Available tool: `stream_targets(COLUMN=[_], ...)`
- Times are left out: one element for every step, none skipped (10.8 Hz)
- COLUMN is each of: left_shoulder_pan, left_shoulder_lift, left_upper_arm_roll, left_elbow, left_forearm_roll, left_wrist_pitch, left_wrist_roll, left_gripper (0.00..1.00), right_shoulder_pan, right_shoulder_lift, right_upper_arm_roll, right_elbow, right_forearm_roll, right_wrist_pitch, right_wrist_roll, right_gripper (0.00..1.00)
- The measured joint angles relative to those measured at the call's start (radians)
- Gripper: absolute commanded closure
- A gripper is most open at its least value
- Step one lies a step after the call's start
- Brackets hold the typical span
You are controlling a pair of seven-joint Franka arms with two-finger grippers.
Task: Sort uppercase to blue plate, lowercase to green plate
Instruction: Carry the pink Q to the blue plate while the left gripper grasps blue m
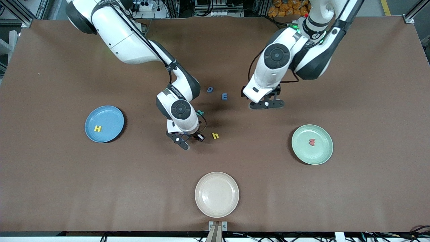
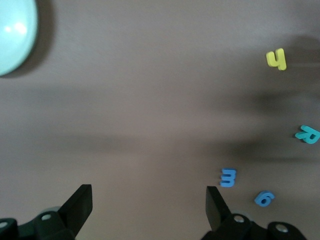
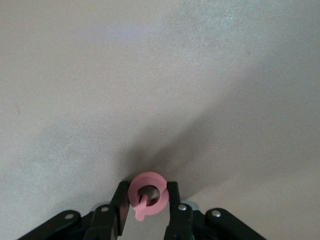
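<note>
My right gripper [image 1: 188,138] [image 3: 147,190] is down at the table's middle, beside the yellow h [image 1: 215,135], and shut on the red Q [image 3: 146,196], which stands between its fingers. The front view does not show the Q. My left gripper [image 1: 266,104] [image 2: 148,197] hangs open and holds nothing, over bare table beside the blue m [image 1: 224,96] [image 2: 227,177]. The blue g [image 1: 210,89] [image 2: 264,198] lies close to the m. The teal R [image 1: 200,112] [image 2: 307,134] peeks out from under the right arm. The blue plate [image 1: 109,116] holds a yellow H [image 1: 97,128]. The green plate [image 1: 322,151] holds a red m [image 1: 312,142].
A beige plate [image 1: 216,194] sits at the table edge nearest the front camera. The blue plate lies toward the right arm's end of the table and the green plate toward the left arm's end. The left wrist view shows the yellow h [image 2: 276,59] and the green plate's rim [image 2: 15,35].
</note>
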Motion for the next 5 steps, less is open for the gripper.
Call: stream_targets(left_shoulder_pan=[-0.01, -0.037, -0.071, -0.099, -0.123], left_shoulder_lift=[0.005, 0.015, 0.033, 0.056, 0.083], left_upper_arm_roll=[-0.018, -0.024, -0.026, -0.026, -0.027], left_elbow=[-0.041, -0.07, -0.085, -0.092, -0.093], left_forearm_roll=[0.0, 0.0, 0.0, 0.017, 0.067], left_wrist_pitch=[0.071, 0.128, 0.177, 0.218, 0.245], left_wrist_roll=[-0.045, -0.091, -0.128, -0.158, -0.203], left_gripper=[0.0, 0.0, 0.0, 0.0, 0.0], right_shoulder_pan=[0.0, -0.001, -0.001, -0.002, -0.007], right_shoulder_lift=[0.0, 0.0, -0.002, -0.006, -0.014], right_upper_arm_roll=[0.0, 0.0, 0.0, 0.0, 0.0], right_elbow=[0.001, 0.003, 0.009, 0.017, 0.026], right_forearm_roll=[0.0, 0.0, 0.0, 0.0, 0.0], right_wrist_pitch=[-0.002, -0.01, -0.034, -0.071, -0.117], right_wrist_roll=[-0.003, -0.009, -0.026, -0.049, -0.079], right_gripper=[0.76, 0.76, 0.76, 0.76, 0.76])
